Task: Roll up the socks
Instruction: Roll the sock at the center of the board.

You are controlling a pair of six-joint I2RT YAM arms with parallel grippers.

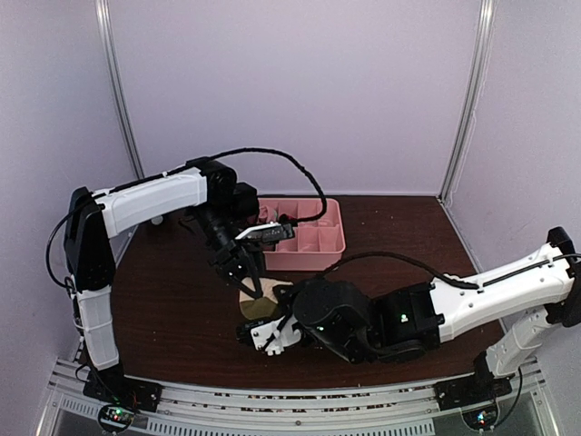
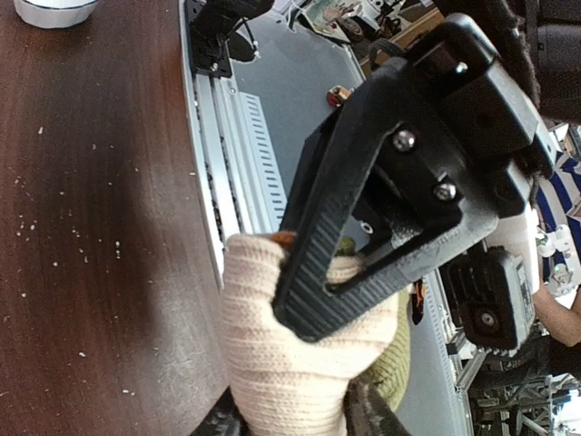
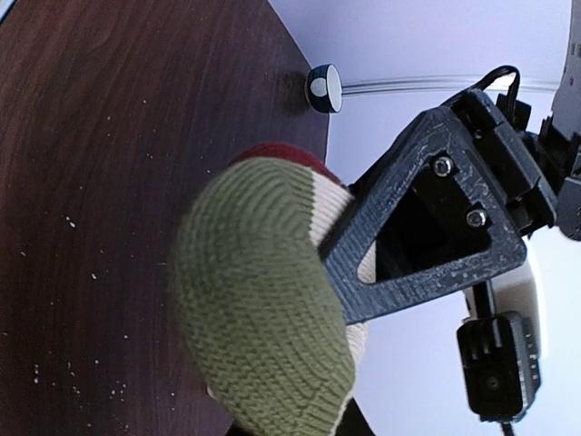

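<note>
Though bunched so that its long axis cannot be told, one sock is held up above the table, between the left gripper and the right gripper; one pink tray sits behind. Left wrist: fingers straddle its beige part, grip unclear. Right wrist: fingers pinch it, olive toe facing the camera.

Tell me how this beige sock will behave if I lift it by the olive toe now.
Probably floppy: the beige sock is soft knit that bulges around the left gripper. It is likely light and grippy rather than slippery, given the coarse weave on its olive toe. Held by one end, the rest may sag.
</note>
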